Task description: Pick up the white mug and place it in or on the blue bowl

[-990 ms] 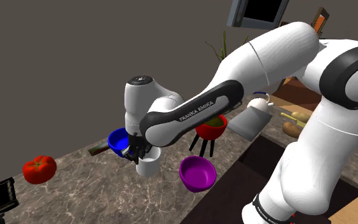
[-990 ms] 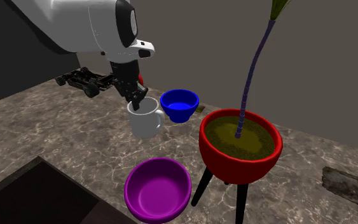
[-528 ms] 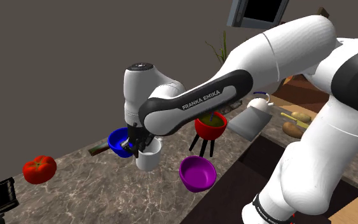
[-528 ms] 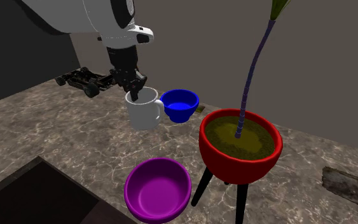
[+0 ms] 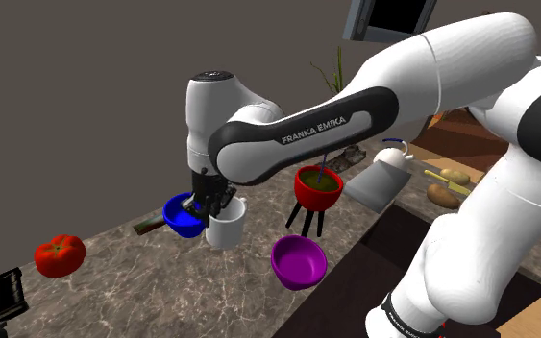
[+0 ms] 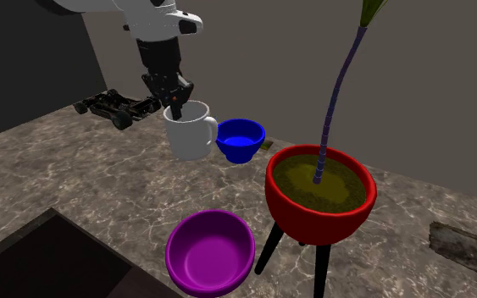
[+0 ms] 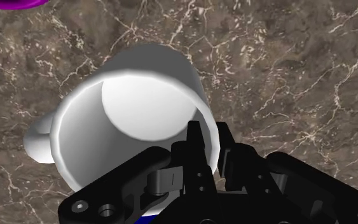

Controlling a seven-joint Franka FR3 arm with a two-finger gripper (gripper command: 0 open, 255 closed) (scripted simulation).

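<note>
Shoulder view: the gripper (image 5: 210, 204) pinches the rim of the white mug (image 5: 226, 229), which hangs just beside the blue bowl (image 5: 180, 213), apparently clear of the marbled tabletop (image 5: 134, 288).

Second exterior view: the white mug (image 6: 190, 131) overlaps the blue bowl (image 6: 240, 140) at its left rim, handle turned toward it. A purple bowl (image 6: 210, 251) sits nearer the camera.

Wrist view: the fingers (image 7: 195, 137) stand narrow, clasping the mug's wall – one inside, one outside – and the mug (image 7: 139, 108) tilts.
</note>
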